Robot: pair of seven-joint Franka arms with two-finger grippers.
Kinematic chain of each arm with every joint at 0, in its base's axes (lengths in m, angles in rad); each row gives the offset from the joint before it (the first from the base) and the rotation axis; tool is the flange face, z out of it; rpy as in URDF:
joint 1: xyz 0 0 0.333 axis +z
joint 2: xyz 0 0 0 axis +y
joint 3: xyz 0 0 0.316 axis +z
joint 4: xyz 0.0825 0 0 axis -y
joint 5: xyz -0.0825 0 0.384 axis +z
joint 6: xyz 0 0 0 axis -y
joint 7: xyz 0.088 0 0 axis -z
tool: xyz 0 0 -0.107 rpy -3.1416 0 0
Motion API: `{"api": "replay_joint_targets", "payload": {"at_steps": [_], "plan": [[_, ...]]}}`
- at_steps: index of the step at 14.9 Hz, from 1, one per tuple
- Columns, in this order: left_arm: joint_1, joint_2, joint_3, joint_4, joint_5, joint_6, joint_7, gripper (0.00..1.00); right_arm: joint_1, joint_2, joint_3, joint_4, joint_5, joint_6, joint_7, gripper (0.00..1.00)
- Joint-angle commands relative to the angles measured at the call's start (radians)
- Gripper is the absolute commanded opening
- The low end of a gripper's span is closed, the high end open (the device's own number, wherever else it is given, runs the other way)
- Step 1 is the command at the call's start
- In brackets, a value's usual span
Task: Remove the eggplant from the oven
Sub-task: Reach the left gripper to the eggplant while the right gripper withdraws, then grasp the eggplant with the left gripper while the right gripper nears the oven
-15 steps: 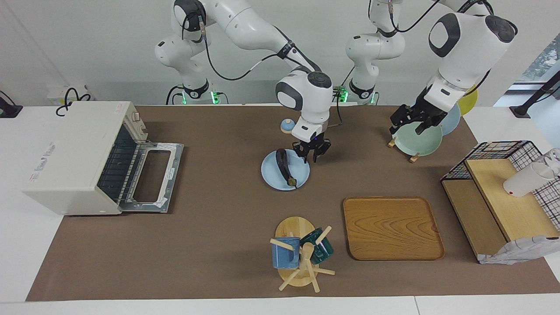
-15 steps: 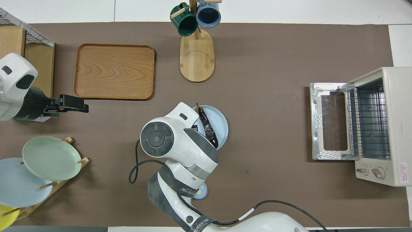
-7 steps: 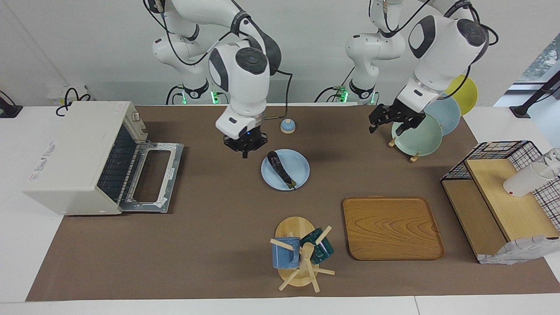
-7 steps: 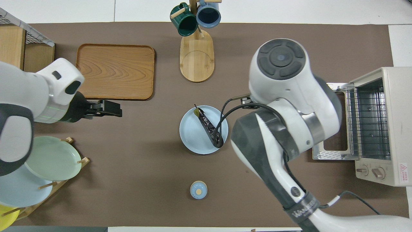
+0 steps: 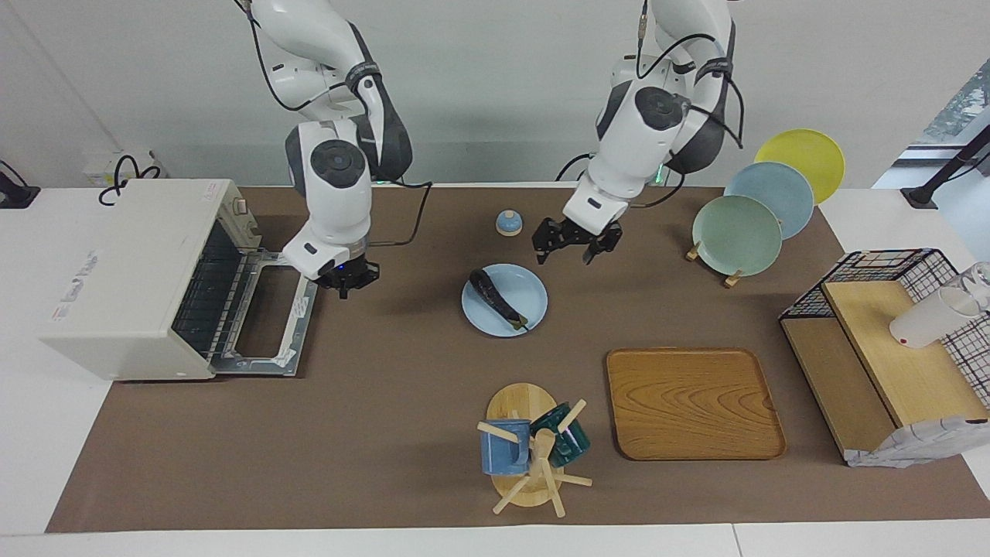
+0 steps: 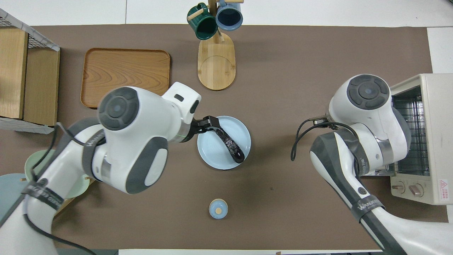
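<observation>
Both arms have swung since a moment ago: the right gripper (image 5: 347,283), jaws pressed together, now hangs just beside the oven's (image 5: 131,278) open door, and the left gripper (image 5: 576,244), jaws spread, over the table beside the plate (image 5: 534,298). On it lies the eggplant (image 5: 495,296).

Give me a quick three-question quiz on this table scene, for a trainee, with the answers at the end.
1. True or false: the eggplant is inside the oven.
2. The eggplant lies on: A) the wooden tray, B) the light blue plate, C) the oven rack.
3. Fill in: the left gripper is open; the right gripper, near the open oven door, is ___.
Key: 1 false; 2 B; 3 shut.
</observation>
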Motion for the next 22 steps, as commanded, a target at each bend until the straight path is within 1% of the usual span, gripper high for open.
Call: {"api": "replay_joint_targets", "payload": {"at_steps": [1,2,4,7,9,12,15,17,19,20,22], "plan": [[-0.047,0.050,0.022,0.003,-0.015,0.053,-0.146,1.00,-0.031,-0.058,0.016,-0.085,-0.013,0.069,-0.021,0.00],[-0.066,0.069,0.022,0.003,-0.013,0.075,-0.229,1.00,-0.037,-0.046,0.016,-0.085,-0.013,0.077,-0.030,0.00],[-0.122,0.115,0.025,-0.003,-0.002,0.147,-0.388,1.00,-0.070,-0.002,0.016,-0.085,-0.013,0.129,-0.044,0.00],[-0.155,0.162,0.026,0.007,0.005,0.168,-0.559,1.00,-0.074,0.026,0.018,-0.085,-0.013,0.138,-0.041,0.00],[-0.165,0.198,0.025,-0.001,0.048,0.168,-0.593,1.00,-0.075,0.032,0.018,-0.086,-0.012,0.138,-0.040,0.00],[-0.162,0.202,0.026,0.000,0.050,0.169,-0.683,1.00,-0.074,0.058,0.016,-0.088,-0.012,0.152,-0.046,0.00],[-0.163,0.221,0.026,0.000,0.051,0.185,-0.705,1.00,-0.072,0.071,0.016,-0.088,-0.023,0.147,-0.044,0.00],[-0.163,0.236,0.028,0.005,0.065,0.198,-0.705,0.95,-0.072,0.071,0.016,-0.088,-0.081,0.140,-0.044,0.00],[-0.165,0.256,0.026,0.005,0.123,0.198,-0.705,0.95,-0.072,0.071,0.016,-0.088,-0.121,0.138,-0.044,0.00],[-0.165,0.258,0.026,0.007,0.129,0.198,-0.705,0.94,-0.072,0.071,0.016,-0.088,-0.137,0.138,-0.044,0.00],[-0.165,0.258,0.026,0.010,0.149,0.197,-0.702,0.86,-0.072,0.069,0.015,-0.088,-0.153,0.137,-0.044,0.00]]}}
